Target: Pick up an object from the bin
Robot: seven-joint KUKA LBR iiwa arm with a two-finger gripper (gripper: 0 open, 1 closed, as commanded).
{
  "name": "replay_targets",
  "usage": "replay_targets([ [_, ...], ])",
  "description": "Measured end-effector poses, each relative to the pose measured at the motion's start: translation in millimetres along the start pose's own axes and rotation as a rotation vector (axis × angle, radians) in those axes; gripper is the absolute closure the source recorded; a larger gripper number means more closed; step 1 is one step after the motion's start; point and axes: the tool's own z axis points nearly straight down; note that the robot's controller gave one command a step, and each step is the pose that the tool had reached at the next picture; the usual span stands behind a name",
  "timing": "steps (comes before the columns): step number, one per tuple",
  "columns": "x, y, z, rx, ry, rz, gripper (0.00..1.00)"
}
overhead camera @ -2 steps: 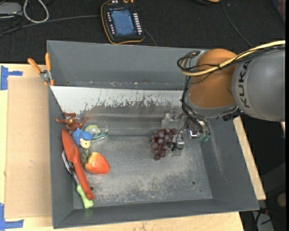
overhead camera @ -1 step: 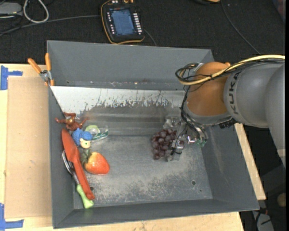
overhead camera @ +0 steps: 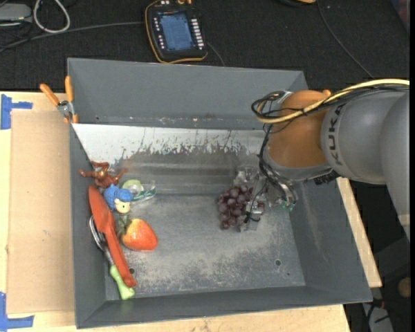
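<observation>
Camera view: claw (overhead camera: 253, 211) is sitting low against the right side of a dark purple grape bunch (overhead camera: 232, 205), right of bin (overhead camera: 194, 261) centre. Can't tell its opening or grip. Bunch is looking light and lumpy, so I'm judging mid-cluster the safest hold.

I'm seeing bare floor (overhead camera: 187, 247) lying open through the middle of the bin (overhead camera: 194, 81), between the left heap and the grapes (overhead camera: 232, 206), and all along the front wall. The heap is crowding the left wall: a long red tool (overhead camera: 109, 237), a strawberry (overhead camera: 140, 235), a blue figure (overhead camera: 117, 198) and a green piece (overhead camera: 123, 289) are lying touching or just beside one another. On the right my arm (overhead camera: 360, 137) is hanging over the rim, and the end effector (overhead camera: 257, 209) is sitting against the grapes, blocking that side. The strip under the back wall is lying bare.
</observation>
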Motion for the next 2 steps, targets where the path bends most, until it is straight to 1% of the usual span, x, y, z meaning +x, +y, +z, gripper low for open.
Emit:
replay_targets([
  [1, -2.1, -0.8, -0.2, 0.000, 0.008, 0.000, 0.00],
  [2, -1.0, -0.2, -0.1, 0.000, 0.003, -0.001, 0.00],
])
